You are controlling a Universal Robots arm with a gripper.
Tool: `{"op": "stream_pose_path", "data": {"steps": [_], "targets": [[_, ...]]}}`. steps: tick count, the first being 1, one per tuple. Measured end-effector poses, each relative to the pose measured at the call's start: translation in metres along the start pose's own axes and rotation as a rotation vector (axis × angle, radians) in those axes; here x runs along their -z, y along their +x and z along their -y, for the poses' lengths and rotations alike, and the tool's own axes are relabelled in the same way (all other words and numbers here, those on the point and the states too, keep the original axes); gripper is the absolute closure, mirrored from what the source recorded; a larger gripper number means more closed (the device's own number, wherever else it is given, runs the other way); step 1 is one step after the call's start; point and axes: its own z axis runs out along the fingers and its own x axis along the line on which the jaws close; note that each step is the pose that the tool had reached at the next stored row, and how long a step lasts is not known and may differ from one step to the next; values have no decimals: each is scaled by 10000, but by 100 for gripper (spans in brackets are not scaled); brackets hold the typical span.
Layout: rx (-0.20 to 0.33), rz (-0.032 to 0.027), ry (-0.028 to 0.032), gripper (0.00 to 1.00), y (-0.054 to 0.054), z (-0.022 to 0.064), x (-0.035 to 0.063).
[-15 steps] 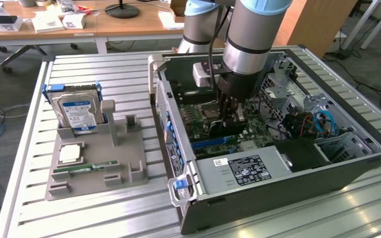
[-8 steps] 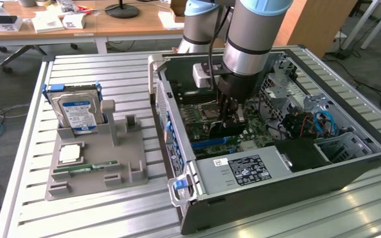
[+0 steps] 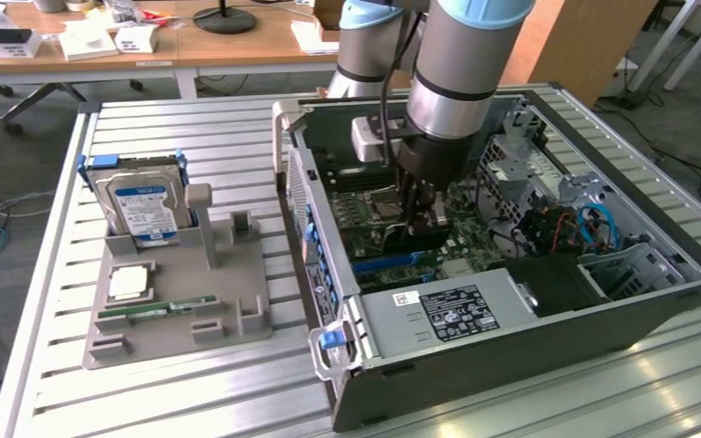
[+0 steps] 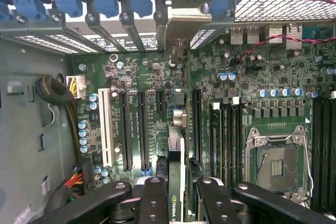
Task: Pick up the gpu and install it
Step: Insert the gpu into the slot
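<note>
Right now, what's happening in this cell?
The robot arm's gripper is down inside the open black computer case, which lies on a slatted metal table. It is shut on the slim black-and-green graphics card, held edge-on over the long black slots of the green motherboard. Whether the card is seated I cannot tell. A silver hard drive with a blue label stands in a grey holder beside the case.

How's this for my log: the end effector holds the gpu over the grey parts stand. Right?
Wrong place. The end effector holds the gpu inside the computer case, over the motherboard, not the grey parts stand; the exterior view shows it.
</note>
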Motion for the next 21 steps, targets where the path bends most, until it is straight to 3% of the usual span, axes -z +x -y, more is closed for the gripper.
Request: {"op": "stream_pose_path", "data": {"steps": [21], "targets": [[-2,0,0,74,7,-48,1]]}}
